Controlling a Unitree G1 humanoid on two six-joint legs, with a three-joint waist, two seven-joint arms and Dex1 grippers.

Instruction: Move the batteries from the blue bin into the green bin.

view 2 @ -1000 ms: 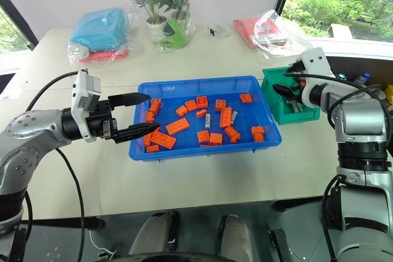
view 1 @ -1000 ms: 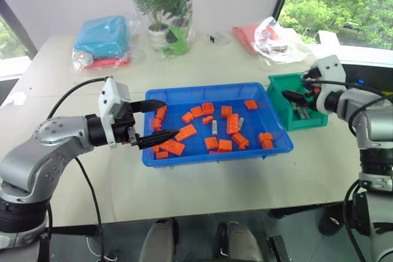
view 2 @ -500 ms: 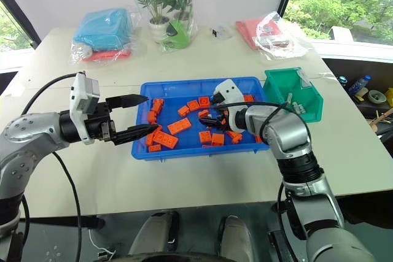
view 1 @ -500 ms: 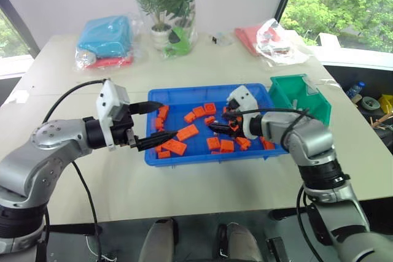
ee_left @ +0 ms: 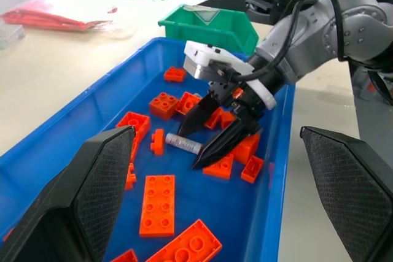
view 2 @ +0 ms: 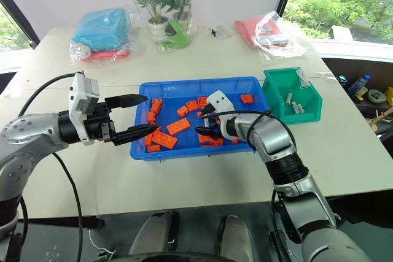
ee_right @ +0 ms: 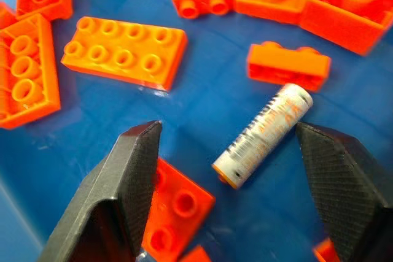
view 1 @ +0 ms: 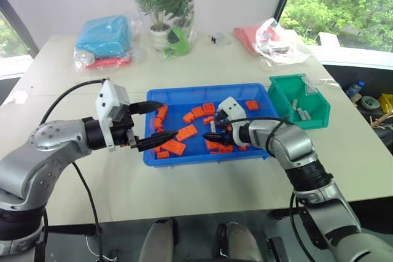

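Observation:
The blue bin (view 1: pixel 256 151) sits mid-table, strewn with orange bricks (view 1: pixel 187 132). One silvery battery (ee_right: pixel 264 134) lies flat on its floor among them, also seen in the left wrist view (ee_left: pixel 182 144). My right gripper (view 1: pixel 210 135) is down inside the bin, open, its fingers (ee_right: pixel 126 182) straddling that battery without touching it. My left gripper (view 1: pixel 164 121) hovers open and empty over the bin's left end. The green bin (view 1: pixel 314 118) stands just right of the blue one, with a few batteries (view 2: pixel 292 104) lying inside.
At the back of the table stand a potted plant in wrapping (view 1: pixel 164 10), a teal bagged bundle (view 1: pixel 104 35) and red bagged items (view 1: pixel 267 35). Bricks crowd close around the battery, one (ee_right: pixel 288 65) right beside its end.
My right arm has swung left from the green bin into the blue bin and dropped low over a battery. The left arm has held still.

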